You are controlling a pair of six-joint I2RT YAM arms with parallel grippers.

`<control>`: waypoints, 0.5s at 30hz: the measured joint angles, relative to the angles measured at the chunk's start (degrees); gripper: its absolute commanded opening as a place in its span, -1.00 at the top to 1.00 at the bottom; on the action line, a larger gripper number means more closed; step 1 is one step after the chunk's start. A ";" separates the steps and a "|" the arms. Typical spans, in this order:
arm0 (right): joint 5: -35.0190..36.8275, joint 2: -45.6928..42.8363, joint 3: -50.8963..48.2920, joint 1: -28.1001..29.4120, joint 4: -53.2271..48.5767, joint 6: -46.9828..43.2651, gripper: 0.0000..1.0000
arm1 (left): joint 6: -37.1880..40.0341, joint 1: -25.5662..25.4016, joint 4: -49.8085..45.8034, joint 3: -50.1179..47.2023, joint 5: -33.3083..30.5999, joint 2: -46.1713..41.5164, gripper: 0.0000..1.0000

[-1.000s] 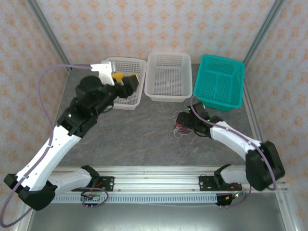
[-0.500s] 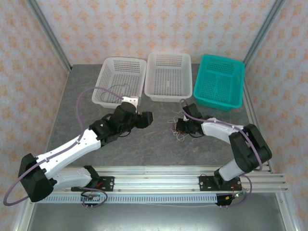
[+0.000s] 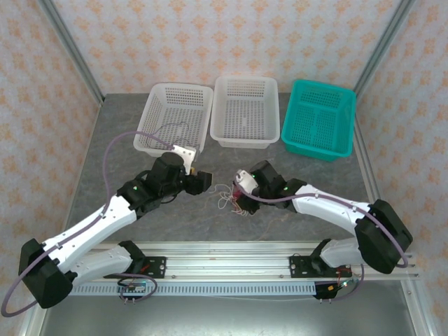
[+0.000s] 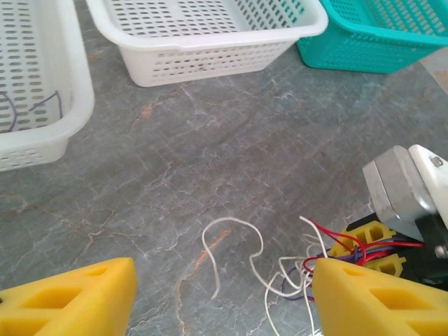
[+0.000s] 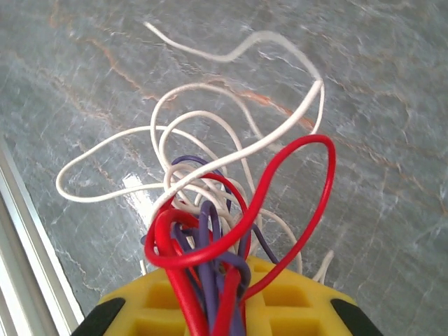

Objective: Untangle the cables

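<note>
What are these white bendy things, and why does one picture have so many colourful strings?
They are two robot arms bolted to a grey table. One picture looks down from above; the other two come from a small camera on each wrist. On the table stand two white baskets and a teal basket. The right claw is pinched shut on a bundle of red, white and purple cables, so its camera sees them close up. The left claw is open near the bundle, holding nothing.

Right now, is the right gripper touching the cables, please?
Touching. The right wrist view shows the right gripper shut on the cables, pinched between its pads.
</note>
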 measured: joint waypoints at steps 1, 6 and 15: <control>0.33 0.00 0.39 0.44 -0.31 -1.99 1.00 | -0.11 0.50 -0.02 -0.31 0.83 0.24 -0.36; 1.31 -1.09 0.59 2.69 -0.13 -11.52 1.00 | -7.28 5.70 2.73 -3.91 5.88 4.44 -0.36; 2.73 -3.87 -0.20 3.91 2.73 -19.10 1.00 | -22.49 6.10 12.98 -10.49 14.99 13.25 -0.16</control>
